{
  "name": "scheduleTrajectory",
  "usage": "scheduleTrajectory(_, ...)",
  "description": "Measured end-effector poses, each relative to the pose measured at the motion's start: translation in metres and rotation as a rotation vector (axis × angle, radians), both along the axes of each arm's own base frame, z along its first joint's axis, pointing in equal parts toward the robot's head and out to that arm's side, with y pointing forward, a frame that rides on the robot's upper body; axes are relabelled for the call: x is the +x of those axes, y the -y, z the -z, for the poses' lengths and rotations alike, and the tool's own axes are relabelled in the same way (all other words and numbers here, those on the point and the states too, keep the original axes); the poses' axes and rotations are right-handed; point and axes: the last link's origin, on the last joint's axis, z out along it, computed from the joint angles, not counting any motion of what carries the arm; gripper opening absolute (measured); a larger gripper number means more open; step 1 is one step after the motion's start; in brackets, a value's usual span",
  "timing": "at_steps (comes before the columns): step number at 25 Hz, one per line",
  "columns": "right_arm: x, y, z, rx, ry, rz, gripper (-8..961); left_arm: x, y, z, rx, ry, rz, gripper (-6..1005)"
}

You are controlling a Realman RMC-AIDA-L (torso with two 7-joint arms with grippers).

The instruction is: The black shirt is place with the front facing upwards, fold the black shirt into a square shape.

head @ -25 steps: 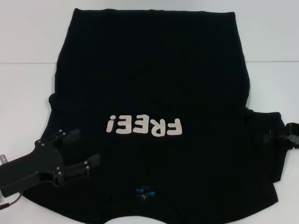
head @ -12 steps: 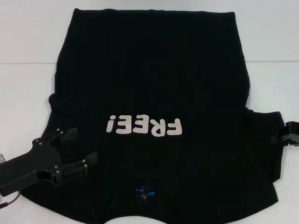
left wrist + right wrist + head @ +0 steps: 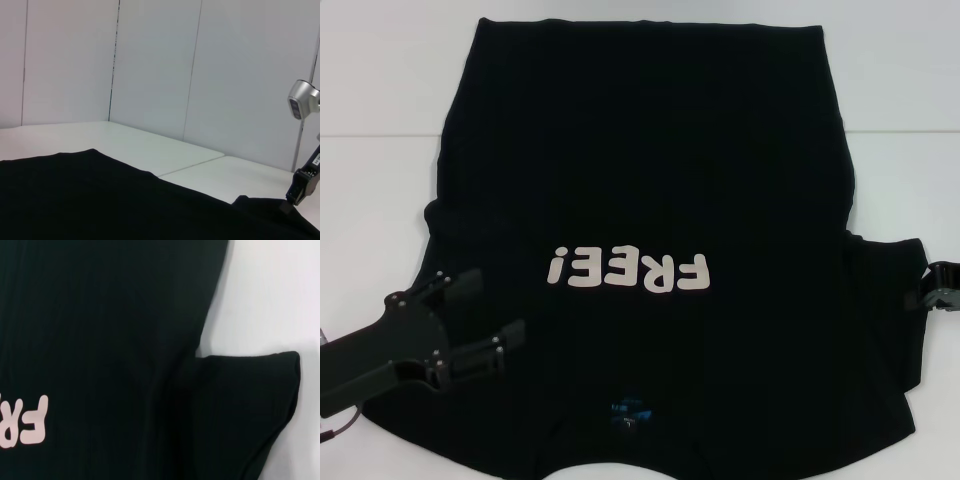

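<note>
The black shirt (image 3: 640, 170) lies spread flat on the white table (image 3: 380, 90), front up, collar toward me. Its white "FREE!" print (image 3: 627, 270) reads upside down, and a small blue neck label (image 3: 628, 410) shows near the collar. My left gripper (image 3: 500, 308) hovers open over the shirt's near-left shoulder area, nothing between its fingers. Only a sliver of my right gripper (image 3: 944, 287) shows, beside the right sleeve (image 3: 890, 300). The right wrist view shows that sleeve (image 3: 250, 405) and part of the print (image 3: 25, 422). The left wrist view looks low across the shirt (image 3: 100, 200).
White table surface surrounds the shirt, with a seam line (image 3: 370, 135) across it. A panelled white wall (image 3: 150, 65) stands behind the table. My right arm (image 3: 304, 185) shows far off in the left wrist view.
My left gripper has drifted slightly left and toward the far edge, staying open. The right gripper is closing at the sleeve's edge. The shirt has not moved.
</note>
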Motion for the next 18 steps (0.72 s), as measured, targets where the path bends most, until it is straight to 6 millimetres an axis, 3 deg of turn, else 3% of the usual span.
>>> scheduleTrajectory(1,0.000,0.000,0.000,0.000,0.000,0.000,36,0.000,0.000,0.000,0.000,0.000,0.000,920)
scheduleTrajectory(8,-0.002,0.000,-0.005,0.002,-0.011,-0.011,56,0.001,0.001,0.000,-0.022,0.031,-0.023,920)
scheduleTrajectory(18,0.006,0.005,-0.050,0.119,-0.067,-0.053,86,-0.001,0.006,-0.001,-0.051,0.075,-0.067,919)
